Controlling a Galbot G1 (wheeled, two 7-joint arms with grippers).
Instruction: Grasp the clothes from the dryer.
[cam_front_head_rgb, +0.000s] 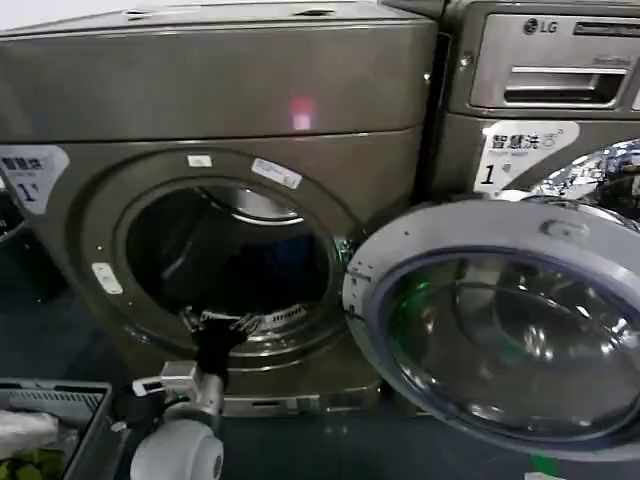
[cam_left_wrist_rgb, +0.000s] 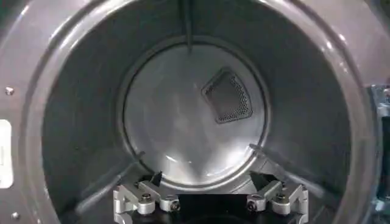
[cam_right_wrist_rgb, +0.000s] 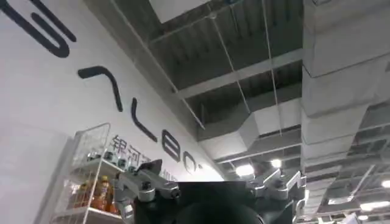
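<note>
One arm is at work: the left gripper (cam_front_head_rgb: 215, 325) sits at the near lower lip of the dryer (cam_front_head_rgb: 200, 130) mouth, fingers spread wide and empty, pointed into the drum. The door (cam_front_head_rgb: 500, 320) hangs open to the right. The clothes cannot be made out — the drum's back wall (cam_left_wrist_rgb: 189, 115) looks bare, its dark floor unclear. Grasping seems not yet done. The right gripper (cam_right_wrist_rgb: 210, 189), spread too, points up at the ceiling (cam_right_wrist_rgb: 256, 67) — idle.
</note>
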